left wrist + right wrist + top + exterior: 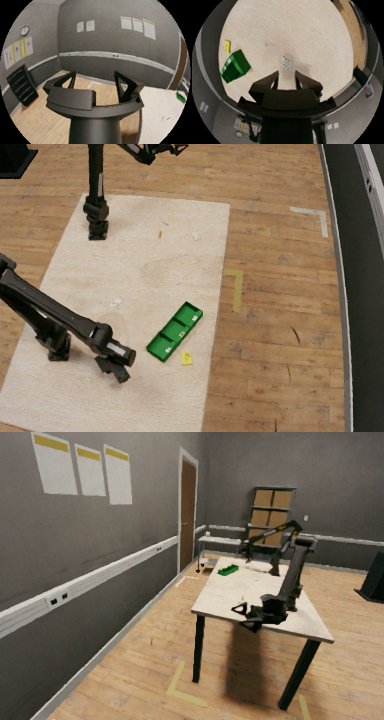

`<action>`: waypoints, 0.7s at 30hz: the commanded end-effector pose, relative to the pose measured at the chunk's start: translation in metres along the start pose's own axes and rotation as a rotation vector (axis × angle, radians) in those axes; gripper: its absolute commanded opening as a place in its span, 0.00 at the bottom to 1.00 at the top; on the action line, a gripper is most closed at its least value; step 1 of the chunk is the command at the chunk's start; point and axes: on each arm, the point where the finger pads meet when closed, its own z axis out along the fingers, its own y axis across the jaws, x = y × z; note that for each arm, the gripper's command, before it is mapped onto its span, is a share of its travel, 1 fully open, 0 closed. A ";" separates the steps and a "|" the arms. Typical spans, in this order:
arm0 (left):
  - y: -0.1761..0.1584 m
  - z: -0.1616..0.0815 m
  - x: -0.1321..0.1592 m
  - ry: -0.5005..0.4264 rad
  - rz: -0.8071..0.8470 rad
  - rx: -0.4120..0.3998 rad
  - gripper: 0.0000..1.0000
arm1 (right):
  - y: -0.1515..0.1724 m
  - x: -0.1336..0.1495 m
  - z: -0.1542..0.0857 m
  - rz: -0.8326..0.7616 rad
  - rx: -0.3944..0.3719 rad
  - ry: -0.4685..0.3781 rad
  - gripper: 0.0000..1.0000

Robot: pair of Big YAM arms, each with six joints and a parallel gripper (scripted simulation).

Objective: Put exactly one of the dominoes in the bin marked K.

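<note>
Presently at the pre-grasp step, by judgement. Right gripper [120, 377] [247, 557] [287, 72]: parted partway, with nothing between the fingers. Just ahead of the fingertips in the wrist view: white pipped domino [286, 62], flat on the table [75, 394] [250, 592] [305, 29], not yet grasped. Farther out: green three-compartment bin row [175, 343] [228, 570] [181, 97] [241, 61], standing apart from that domino; lettering too small to read, so K compartment not identifiable. Beside the row: yellow marked block [186, 358] [227, 46]. Farthest: left gripper [180, 150] [241, 616] [95, 72], wide open, holding nothing, beyond the table edge. Next, probably: lower straight, align across the narrow width, close, lift, then carry to K, keeping clear of the walls and leaving the rest alone.
</note>
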 end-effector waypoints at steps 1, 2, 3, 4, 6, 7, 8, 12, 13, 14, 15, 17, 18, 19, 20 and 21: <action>0.010 -0.003 -0.008 -0.012 0.014 -0.015 1.00 | 0.005 -0.003 0.016 0.002 -0.002 0.000 0.39; 0.010 -0.003 -0.008 -0.012 0.014 -0.015 1.00 | 0.005 -0.003 0.020 0.001 -0.002 0.000 0.39; 0.010 -0.003 -0.008 -0.012 0.014 -0.015 1.00 | 0.006 -0.003 0.024 0.001 -0.002 0.000 0.39; 0.010 -0.003 -0.008 -0.012 0.014 -0.015 1.00 | 0.006 -0.003 0.028 0.000 -0.002 0.000 0.39; 0.010 -0.003 -0.008 -0.012 0.014 -0.015 1.00 | 0.007 -0.004 0.032 -0.001 -0.002 0.000 0.39; 0.010 -0.003 -0.008 -0.012 0.014 -0.015 1.00 | 0.007 -0.004 0.032 -0.001 -0.002 0.000 0.39; 0.010 -0.003 -0.008 -0.012 0.014 -0.015 1.00 | 0.019 -0.022 0.023 0.002 -0.028 -0.036 0.39; 0.010 -0.003 -0.008 -0.012 0.014 -0.015 1.00 | 0.009 -0.007 0.043 0.000 -0.004 -0.003 0.39; 0.010 -0.003 -0.008 -0.012 0.014 -0.015 1.00 | 0.011 -0.009 0.041 -0.001 -0.008 -0.008 0.39; 0.010 -0.003 -0.008 -0.012 0.014 -0.015 1.00 | 0.011 -0.009 0.039 -0.001 -0.012 -0.014 0.39; 0.010 -0.003 -0.008 -0.012 0.014 -0.015 1.00 | 0.011 -0.010 0.035 0.000 -0.021 -0.026 0.39; 0.010 -0.003 -0.008 -0.012 0.014 -0.015 1.00 | 0.009 -0.007 0.036 0.002 -0.019 -0.023 0.39; 0.010 -0.003 -0.008 -0.012 0.014 -0.015 1.00 | 0.010 -0.008 0.037 0.001 -0.016 -0.020 0.39; 0.010 -0.003 -0.008 -0.012 0.014 -0.015 1.00 | 0.010 -0.008 0.038 0.001 -0.015 -0.017 0.39; 0.010 -0.003 -0.008 -0.012 0.014 -0.015 1.00 | 0.010 -0.007 0.038 0.000 -0.014 -0.016 0.39; 0.010 -0.003 -0.008 -0.012 0.014 -0.015 1.00 | 0.008 -0.005 0.039 0.000 -0.013 -0.014 0.39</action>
